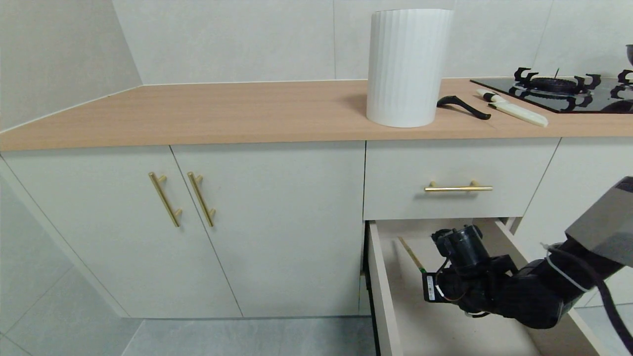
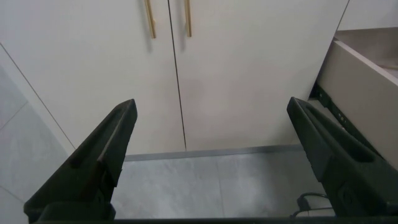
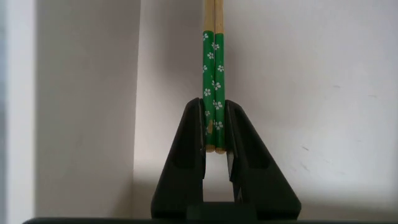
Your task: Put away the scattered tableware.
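A pair of wooden chopsticks (image 3: pixel 213 62) with green flowered ends is clamped by its end between the fingers of my right gripper (image 3: pixel 214 109). In the head view, the right gripper (image 1: pixel 428 277) is inside the open drawer (image 1: pixel 381 287), and the chopsticks (image 1: pixel 410 254) point toward the drawer's back left. I cannot tell if they touch the drawer floor. On the counter lie a black utensil (image 1: pixel 462 106) and a white knife (image 1: pixel 514 109). My left gripper (image 2: pixel 211 109) stands open and holds nothing, low in front of the cabinet doors (image 2: pixel 180 74).
A tall white ribbed container (image 1: pixel 406 66) stands on the wooden counter (image 1: pixel 222 109) beside the utensils. A black gas hob (image 1: pixel 559 91) is at the far right. A shut drawer with a gold handle (image 1: pixel 458 188) sits above the open one.
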